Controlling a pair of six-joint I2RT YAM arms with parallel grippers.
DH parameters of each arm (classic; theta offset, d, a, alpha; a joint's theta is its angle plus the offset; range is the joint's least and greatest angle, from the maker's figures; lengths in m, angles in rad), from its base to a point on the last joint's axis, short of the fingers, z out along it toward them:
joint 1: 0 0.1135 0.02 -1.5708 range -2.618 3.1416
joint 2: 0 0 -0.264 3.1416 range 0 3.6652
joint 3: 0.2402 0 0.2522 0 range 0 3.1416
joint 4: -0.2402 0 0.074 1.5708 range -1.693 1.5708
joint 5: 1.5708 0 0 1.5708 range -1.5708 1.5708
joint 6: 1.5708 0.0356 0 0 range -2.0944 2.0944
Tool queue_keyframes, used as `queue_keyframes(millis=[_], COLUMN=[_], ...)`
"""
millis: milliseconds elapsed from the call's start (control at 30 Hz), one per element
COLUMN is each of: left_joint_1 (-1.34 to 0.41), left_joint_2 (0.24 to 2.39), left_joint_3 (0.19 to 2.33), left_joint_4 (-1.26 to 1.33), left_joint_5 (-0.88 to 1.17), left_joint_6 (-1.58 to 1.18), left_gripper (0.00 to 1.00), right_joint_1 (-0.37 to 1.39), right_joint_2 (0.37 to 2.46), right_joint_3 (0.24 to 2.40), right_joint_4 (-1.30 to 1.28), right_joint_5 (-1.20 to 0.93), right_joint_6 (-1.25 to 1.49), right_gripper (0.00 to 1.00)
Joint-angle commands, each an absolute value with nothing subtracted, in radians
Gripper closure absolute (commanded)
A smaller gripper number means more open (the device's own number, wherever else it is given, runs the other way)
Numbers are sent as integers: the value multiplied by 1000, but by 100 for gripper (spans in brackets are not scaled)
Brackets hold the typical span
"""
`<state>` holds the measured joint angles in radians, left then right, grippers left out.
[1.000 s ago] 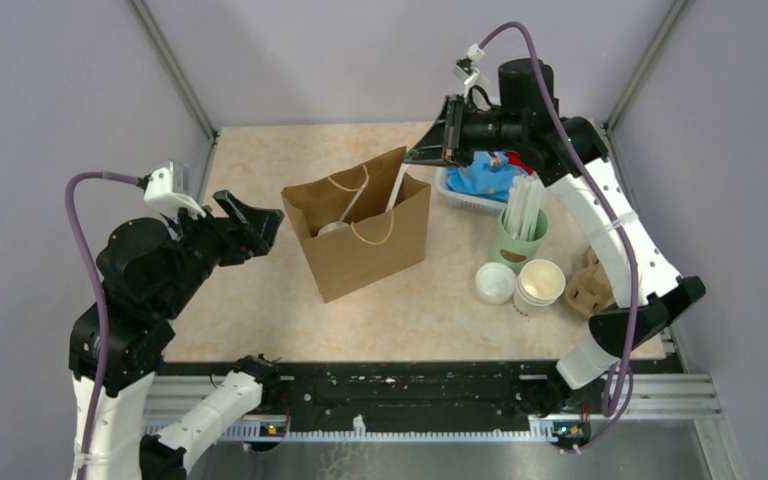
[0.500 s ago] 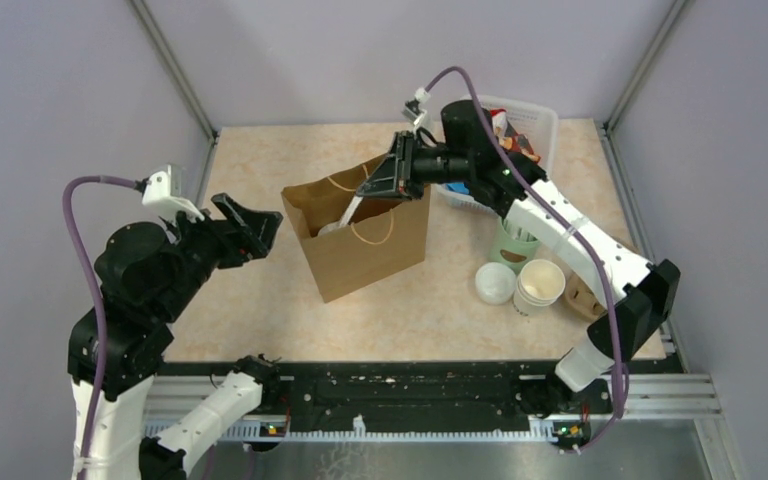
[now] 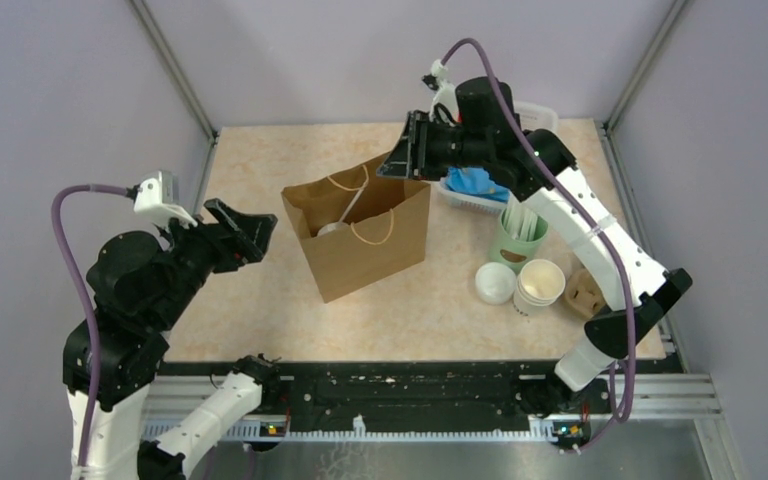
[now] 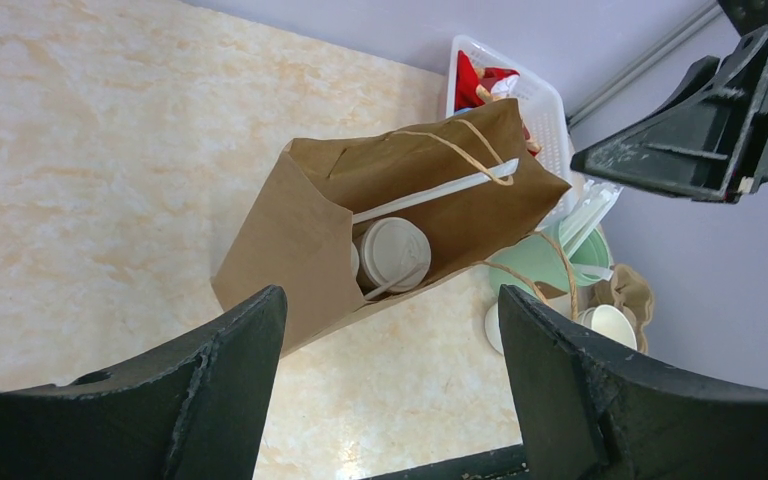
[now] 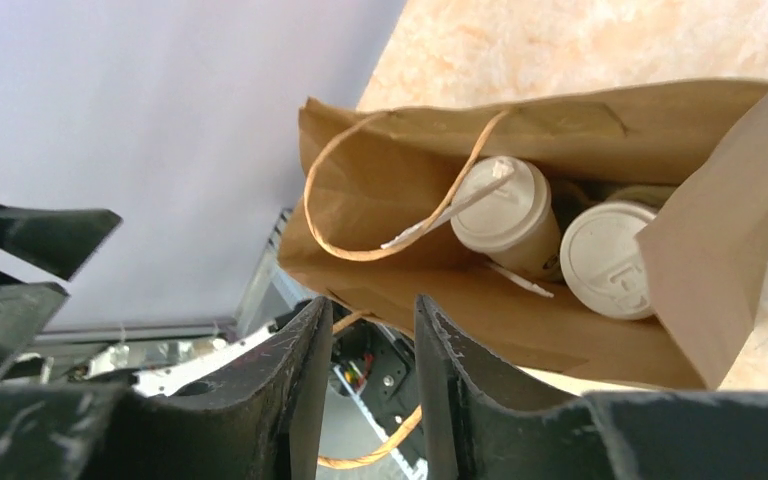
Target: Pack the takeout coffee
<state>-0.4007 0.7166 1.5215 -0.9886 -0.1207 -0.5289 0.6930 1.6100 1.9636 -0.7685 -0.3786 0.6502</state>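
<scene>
A: Setting?
B: Beige marbled table [image 3: 260,160], lilac walls [image 3: 360,50] on three sides. One upright brown paper bag with twine handles [image 3: 365,255] stands mid-table. To its right are one white plastic basket [image 3: 460,195], one green cup of straws [image 3: 515,245], one loose white lid [image 3: 494,283], one stack of white cups [image 3: 540,283] and one brown cardboard carrier [image 3: 585,292].
A: The coffee?
B: Two lidded white takeout coffee cups [image 5: 505,205] stand inside the bag, two white wrapped straws in there with them.
A: Hands?
B: Right hand [image 5: 370,305], above the bag's far corner, narrowly parted and empty. Left hand [image 4: 390,300], left of the bag, wide apart and empty.
</scene>
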Motion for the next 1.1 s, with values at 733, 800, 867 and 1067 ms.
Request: queue_keyframes(millis=[733,800,867,1067], left_joint_1=[-400,-400,-400,-400], left_joint_2=[737,737,734,728], left_joint_3=[1572,1577,1579,1558], left_joint_4=[-973,-979,-985,-970], left_joint_5=[-132,-134,-142,-142], left_joint_6=[-495,-489,-487,-481], left_gripper=[16,16,15,15], right_joint_1=[894,900,900,902], right_joint_2=[1606,1611,1604,1614], right_joint_3=[1679,1687,1670,1655], right_joint_4=[-321,-324,-300,-266], right_joint_5=[-51,-49,-64,-40], right_joint_6=[474,471,470,475], right_gripper=[55,55,55,72])
